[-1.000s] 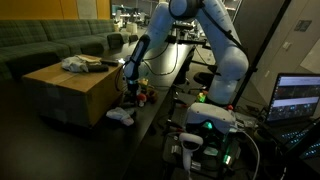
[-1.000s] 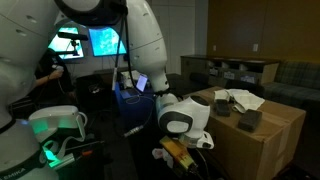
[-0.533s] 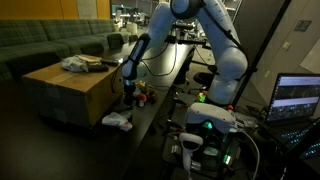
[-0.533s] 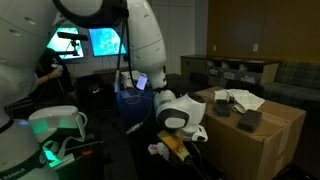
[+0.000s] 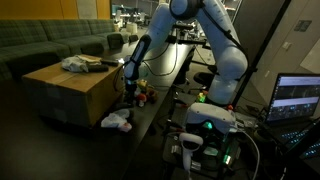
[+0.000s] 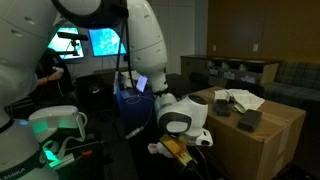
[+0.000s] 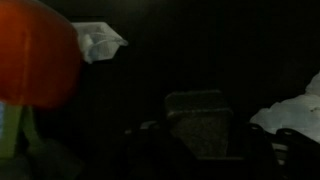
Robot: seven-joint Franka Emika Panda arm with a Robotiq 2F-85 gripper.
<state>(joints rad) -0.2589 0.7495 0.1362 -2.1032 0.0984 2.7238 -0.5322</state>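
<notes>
My gripper (image 5: 130, 88) hung low beside the near corner of the cardboard box (image 5: 70, 92), just above the edge of the dark surface (image 5: 150, 130) that runs out from my base. The jaws stood apart, but whether they were pinched on something I could not tell. In the first exterior view they were too small and dark to show it, and in the second they were tucked under the hand. The wrist view gave a grey block between the dark fingers, against blackness

The white cloth (image 5: 117, 121) lay about level with my fingertips, toward the front of the table, well apart from my fingertips. It was at the foot of the box's corner, by the dark surface's edge, and I could not say whether it rested on that surface or on the floor beside it. It was crumpled, and its longer run lay roughly crosswise in an exterior view, from the box's foot toward the surface's edge. My line to it would have been mostly level, toward the front of the table, jaws set across that run. A small red thing (image 5: 141, 97) sat just beside my gripper on the far side from the box, and was probably the orange blur (image 7: 35, 55) in the wrist view's top left corner

Against a second ago, I had not moved. The cloth had: it then sat a little higher and nearer my fingers, and it had since sunk and slid toward the box. In an exterior view the white cloth (image 6: 158, 148) showed under my wrist as it had before
</notes>
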